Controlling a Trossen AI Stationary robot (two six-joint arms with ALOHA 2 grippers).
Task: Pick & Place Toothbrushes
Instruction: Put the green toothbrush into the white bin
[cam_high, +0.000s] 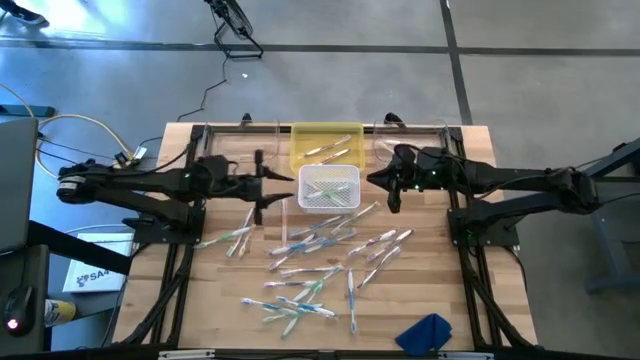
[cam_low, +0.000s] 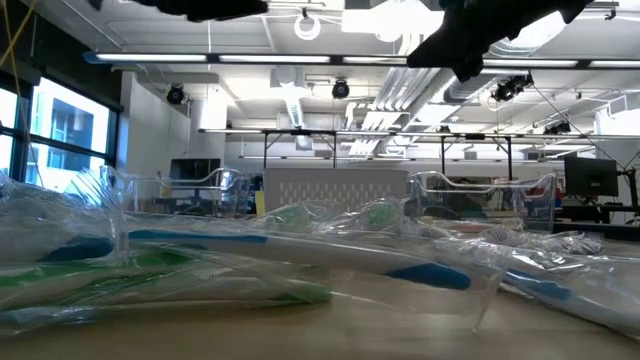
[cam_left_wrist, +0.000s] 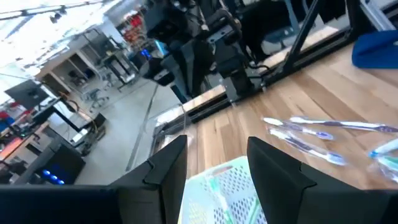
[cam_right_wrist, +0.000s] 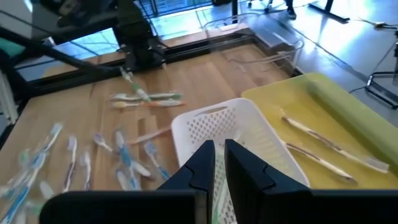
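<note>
Lighting even and bright throughout, from overhead strip lamps (cam_low: 300, 58) on the ceiling; these blow out to white glare in the low view. Daylight also enters through the window (cam_low: 60, 130) at the side of the low view. High view: light wooden slatted surface (cam_high: 420, 290) evenly lit, shadows faint and soft. Low view: the clear-wrapped white plastic toothbrushes (cam_low: 300, 250) nearest the lens are strongly out of focus, wrappers catching highlights; the room behind is sharper. Both wrist views show motion blur and soft edges, with lines bowing towards the corners.
</note>
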